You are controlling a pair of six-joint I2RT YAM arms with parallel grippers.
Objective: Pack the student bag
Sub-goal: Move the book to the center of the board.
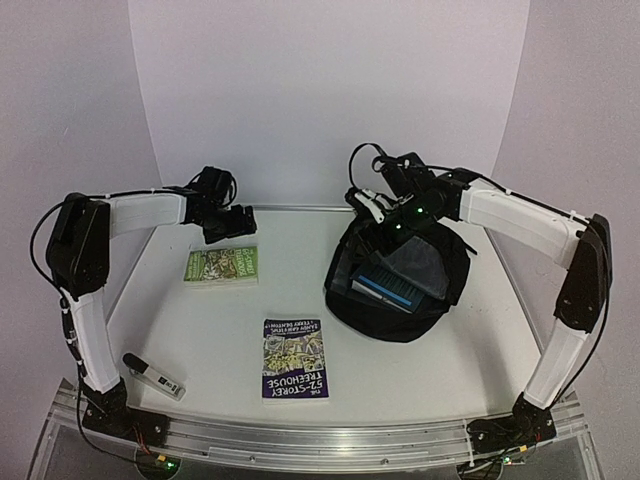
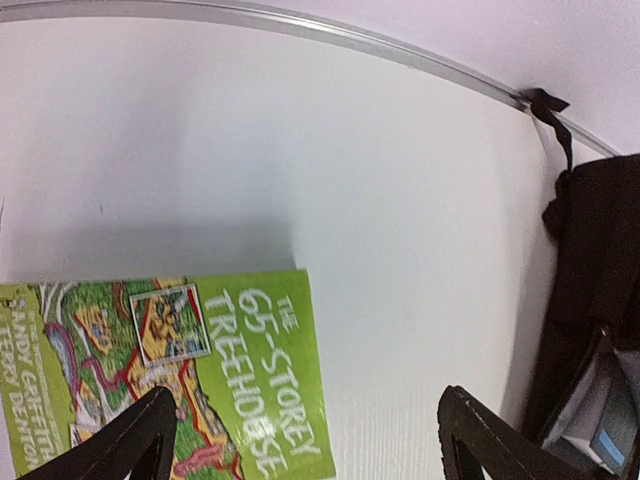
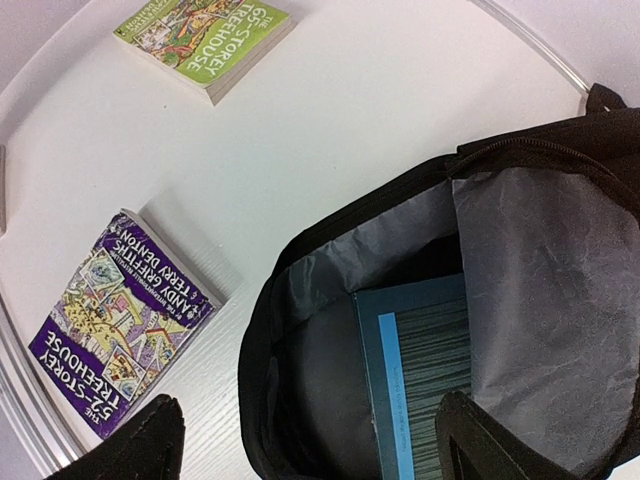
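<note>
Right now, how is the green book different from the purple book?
The green book says 65-Storey Treehouse; the purple book says 52-Storey Treehouse. The green book lies far back on the left; the purple book lies nearer the front, in the middle. Both lie flat, cover up, on the table, outside the student bag.

Bright even overhead light, soft faint shadows, left wrist view slightly blurred

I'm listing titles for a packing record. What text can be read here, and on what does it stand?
"65-STOREY TREEHOUSE": green book, cover.
"52-STOREY TREEHOUSE", "TERRY DENTON": purple book, cover.
Nothing readable: blue book inside the student bag.
Too small to read: marker-like item.
</note>
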